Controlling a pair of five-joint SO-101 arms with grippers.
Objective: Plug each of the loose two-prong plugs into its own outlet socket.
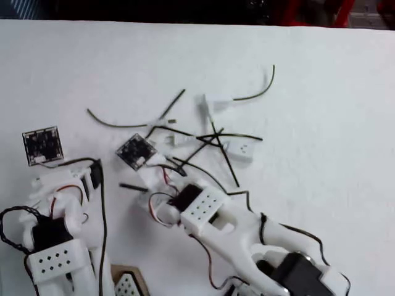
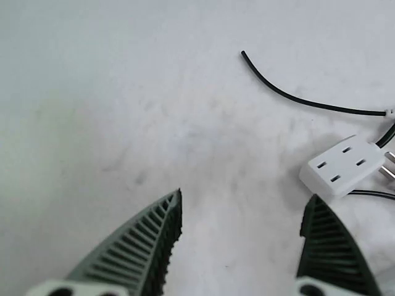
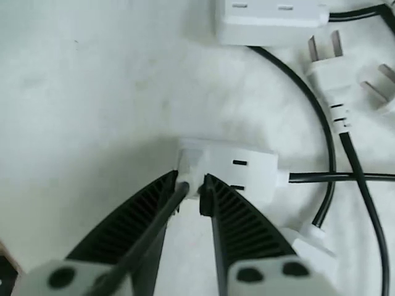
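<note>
We see our left end effector (image 2: 247,195) over the white counter (image 2: 105,92), its two ribbed green fingers (image 2: 154,240) spread wide apart. Near one fingertip lies a white outlet socket (image 2: 342,165), slots facing up, with metal prongs (image 2: 389,171) just beside it. A loose black wire (image 2: 290,95) curves farther off.

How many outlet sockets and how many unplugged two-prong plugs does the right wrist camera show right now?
Outlet sockets: 3
Two-prong plugs with bare prongs: 2
Total: 5
</note>
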